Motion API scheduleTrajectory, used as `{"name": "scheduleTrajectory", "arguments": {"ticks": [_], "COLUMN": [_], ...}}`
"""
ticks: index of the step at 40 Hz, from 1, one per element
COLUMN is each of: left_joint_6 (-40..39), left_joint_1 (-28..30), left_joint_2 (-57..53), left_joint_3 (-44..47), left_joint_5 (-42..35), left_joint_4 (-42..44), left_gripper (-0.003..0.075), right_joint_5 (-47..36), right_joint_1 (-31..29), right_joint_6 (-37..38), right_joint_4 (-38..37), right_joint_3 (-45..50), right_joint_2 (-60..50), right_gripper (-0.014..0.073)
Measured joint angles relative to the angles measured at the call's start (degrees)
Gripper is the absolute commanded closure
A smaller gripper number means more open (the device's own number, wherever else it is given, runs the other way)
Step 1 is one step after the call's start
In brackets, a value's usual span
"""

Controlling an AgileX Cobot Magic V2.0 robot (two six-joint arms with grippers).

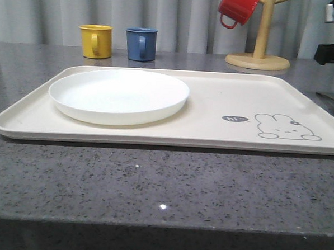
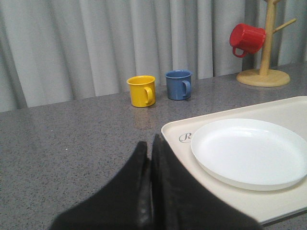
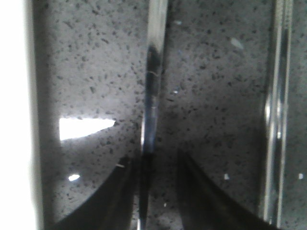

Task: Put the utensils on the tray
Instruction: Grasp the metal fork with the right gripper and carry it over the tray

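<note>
The cream tray (image 1: 212, 113) lies across the grey table, with the white plate (image 1: 118, 95) on its left half. My left gripper (image 2: 149, 144) is shut and empty, held back away from the tray and the plate (image 2: 249, 152). My right gripper (image 3: 156, 162) faces down at the tabletop and is open. A slim steel utensil handle (image 3: 153, 81) runs between its fingers, close against one finger (image 3: 125, 178). A second long steel utensil (image 3: 277, 120) lies parallel, off to one side. Which utensil each one is cannot be told.
A yellow mug (image 1: 96, 40) and a blue mug (image 1: 141, 43) stand behind the tray. At the back right is the wooden mug stand (image 1: 258, 61) with a red mug (image 1: 237, 8) hung on it. A black machine part (image 1: 331, 53) juts in at the right edge.
</note>
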Motion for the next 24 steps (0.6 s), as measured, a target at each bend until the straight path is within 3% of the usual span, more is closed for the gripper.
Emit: {"name": "scheduleTrajectory", "arguments": {"ticks": [4,15,24], "left_joint_6": [0.0,0.0,0.0], "left_joint_1": [0.0,0.0,0.0], "left_joint_2": [0.0,0.0,0.0], "left_joint_3": [0.0,0.0,0.0], "left_joint_5": [-0.1,-0.1,-0.1], "left_joint_4": [0.0,0.0,0.0], "left_gripper": [0.0738,0.0738,0.0738], "right_joint_5": [0.0,5.5,13.7], "right_joint_1": [0.0,0.4,10.3], "right_joint_6": [0.0,1.2,9.6], "right_joint_4": [-0.1,-0.3,-7.2], "right_joint_3": [0.0,-3.8,-11.4], "right_joint_2": [0.0,-0.7,-2.5], "right_gripper": [0.0616,0.0607,0.0607]}}
